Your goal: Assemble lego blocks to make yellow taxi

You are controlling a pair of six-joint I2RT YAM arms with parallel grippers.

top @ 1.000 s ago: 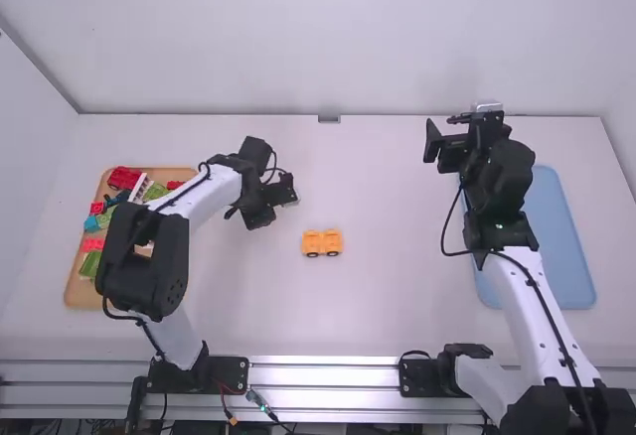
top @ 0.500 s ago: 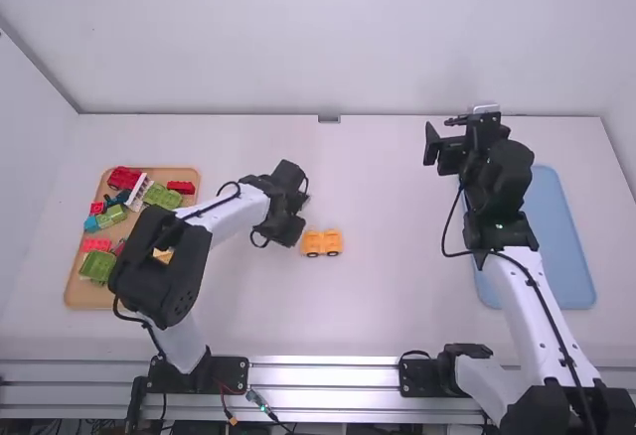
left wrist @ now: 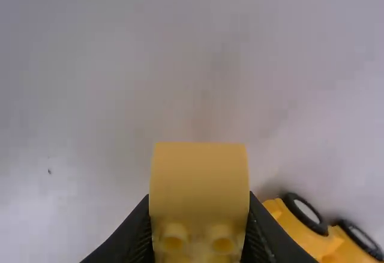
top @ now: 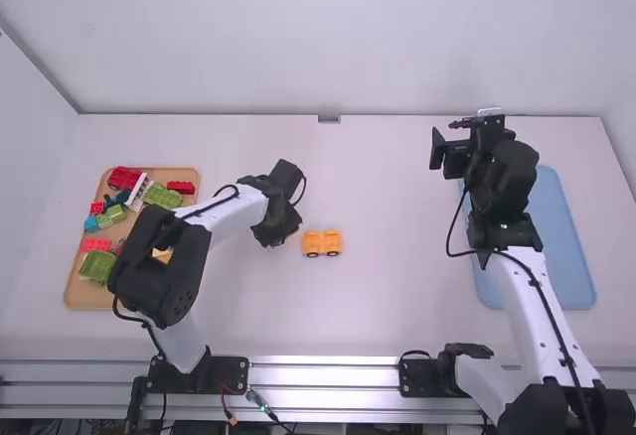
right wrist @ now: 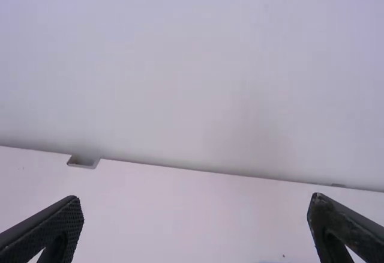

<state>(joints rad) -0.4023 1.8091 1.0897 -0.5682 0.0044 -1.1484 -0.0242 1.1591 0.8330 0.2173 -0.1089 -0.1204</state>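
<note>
The yellow wheeled base (top: 321,243) sits on the middle of the table, with my left gripper (top: 278,239) just to its left. In the left wrist view, my left gripper (left wrist: 200,233) is shut on a yellow block (left wrist: 198,182) whose studs show between the fingers. Beside that block, apart from it, lie the base's yellow body (left wrist: 300,233) and two black-rimmed wheels. My right gripper (top: 449,149) is held up at the right, over the far part of the table. Its fingers stand wide apart in the right wrist view, with nothing between this gripper's tips (right wrist: 195,206).
An orange tray (top: 75,291) of red, green, blue, white and yellow pieces lies at the left, partly behind the left arm. A light blue tray (top: 564,256) lies at the right beside the right arm. A wall rises behind the table's far edge.
My left gripper has come toward the camera and rightward a little, close beside the yellow base. Lately the right gripper has shifted slightly to the right.
</note>
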